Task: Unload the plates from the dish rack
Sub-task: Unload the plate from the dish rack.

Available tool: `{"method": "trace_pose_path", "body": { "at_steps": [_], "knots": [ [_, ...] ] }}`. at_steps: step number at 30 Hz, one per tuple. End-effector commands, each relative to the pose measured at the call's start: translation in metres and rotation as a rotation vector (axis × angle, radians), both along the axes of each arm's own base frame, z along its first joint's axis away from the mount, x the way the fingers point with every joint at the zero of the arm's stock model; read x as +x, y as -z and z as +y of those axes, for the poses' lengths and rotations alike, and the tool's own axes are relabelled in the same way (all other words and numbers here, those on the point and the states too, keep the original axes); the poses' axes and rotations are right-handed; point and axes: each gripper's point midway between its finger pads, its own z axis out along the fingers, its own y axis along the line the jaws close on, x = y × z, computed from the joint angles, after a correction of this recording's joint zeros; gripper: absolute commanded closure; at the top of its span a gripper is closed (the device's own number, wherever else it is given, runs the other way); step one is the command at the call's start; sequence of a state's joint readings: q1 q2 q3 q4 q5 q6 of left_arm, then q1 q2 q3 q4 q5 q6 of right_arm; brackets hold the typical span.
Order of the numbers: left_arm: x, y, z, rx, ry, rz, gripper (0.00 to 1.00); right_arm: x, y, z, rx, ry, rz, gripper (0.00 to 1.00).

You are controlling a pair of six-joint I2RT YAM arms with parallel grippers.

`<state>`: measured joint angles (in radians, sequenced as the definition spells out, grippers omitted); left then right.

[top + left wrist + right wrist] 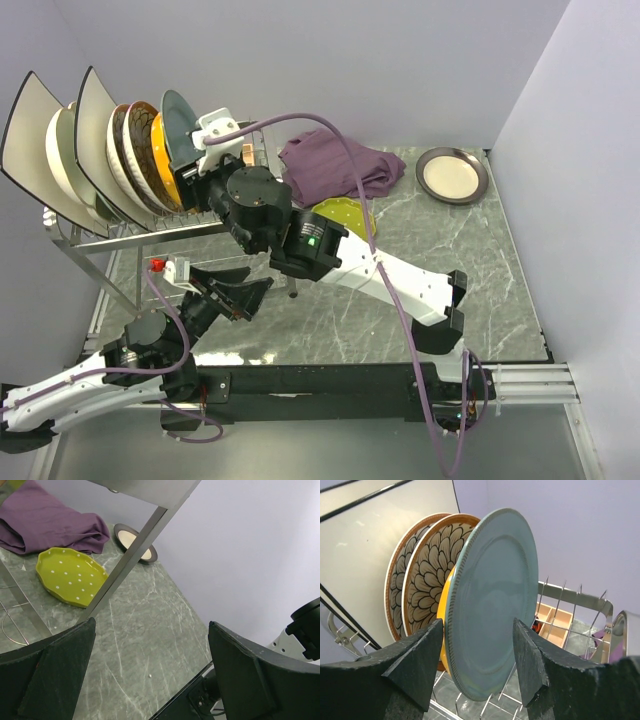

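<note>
Upper left of the overhead view: dish rack (150,236) on steel legs over the green marble table (450,270). Standing on edge in its prongs, left to right: two white square plates (33,125) with a cream plate (62,152) between them, two brown-patterned plates (133,140), an orange plate (161,152), then the teal plate (180,122) at the right end.

Upper centre on the table: crumpled purple cloth (335,165), with a lime-yellow dotted plate (345,214) just below it, partly behind the right arm. Upper right: dark-rimmed plate (452,176) lying flat, well apart from the rack.

Right gripper (478,626) partly open, fingers on either side of the teal plate's rim in the wrist view; contact impossible to tell. Left gripper (152,626) released, holding nothing, well above the table beside a rack leg. Behind the prongs, right of the right wrist frame: small wooden box (555,618).
</note>
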<state>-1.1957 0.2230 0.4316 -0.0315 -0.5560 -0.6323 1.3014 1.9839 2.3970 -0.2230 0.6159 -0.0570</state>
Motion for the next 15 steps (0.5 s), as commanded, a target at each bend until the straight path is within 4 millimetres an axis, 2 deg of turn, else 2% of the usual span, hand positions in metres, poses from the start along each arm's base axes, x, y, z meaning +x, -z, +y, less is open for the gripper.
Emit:
{"method": "trace_pose_path", "body": {
  "at_steps": [1,7,15],
  "knots": [
    [0.001,-0.004,0.002,-0.021,-0.011,-0.001,0.01,0.006,-0.011,-0.004,0.041,0.021,-0.009,0.36],
    [0.002,-0.002,0.001,-0.015,-0.014,0.002,0.01,0.016,-0.004,-0.009,0.026,0.083,-0.001,0.38],
    [0.001,-0.002,0.002,-0.019,-0.013,0.001,0.01,0.031,0.012,-0.016,0.009,0.152,0.036,0.48]
  ]
}}
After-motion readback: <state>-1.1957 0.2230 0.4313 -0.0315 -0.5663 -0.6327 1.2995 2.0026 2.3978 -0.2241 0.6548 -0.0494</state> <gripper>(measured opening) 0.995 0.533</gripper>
